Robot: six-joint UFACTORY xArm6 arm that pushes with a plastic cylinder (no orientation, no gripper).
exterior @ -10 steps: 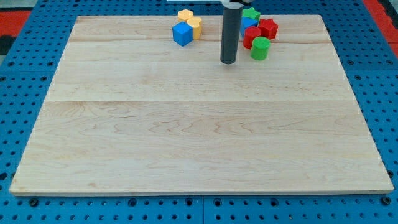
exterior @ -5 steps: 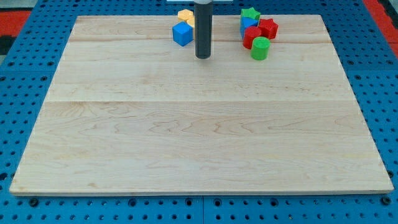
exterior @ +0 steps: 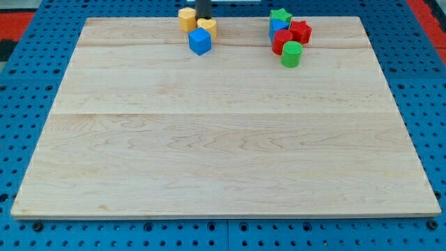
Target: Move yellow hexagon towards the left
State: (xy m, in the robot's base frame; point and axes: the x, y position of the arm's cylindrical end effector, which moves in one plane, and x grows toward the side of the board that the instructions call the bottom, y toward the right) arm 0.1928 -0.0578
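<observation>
Here a pale wooden board (exterior: 223, 139) lies on a blue pegboard (exterior: 21, 84). My tip (exterior: 203, 17), a bare rod holding nothing, touches the yellow hexagon (exterior: 187, 18) at the view's top, beside a yellow heart (exterior: 207, 28) and blue cube (exterior: 200, 41).

- Two yellow blocks: one yellow hexagon (exterior: 186, 17) at the view's top edge of the light wooden desk (exterior: 223, 139), one rounded yellow block (exterior: 207, 26) just beside it.
- Two blue blocks: one blue cube (exterior: 200, 41), one blue block (exterior: 278, 28) partly hidden in the right-hand cluster.
- Two red blocks: one red star-like block (exterior: 300, 31), one red rounded block (exterior: 281, 42).
- Two green blocks: one green star-like block (exterior: 281, 15), one green cylinder (exterior: 291, 54).
- One dark rod, my tip (exterior: 203, 18).
</observation>
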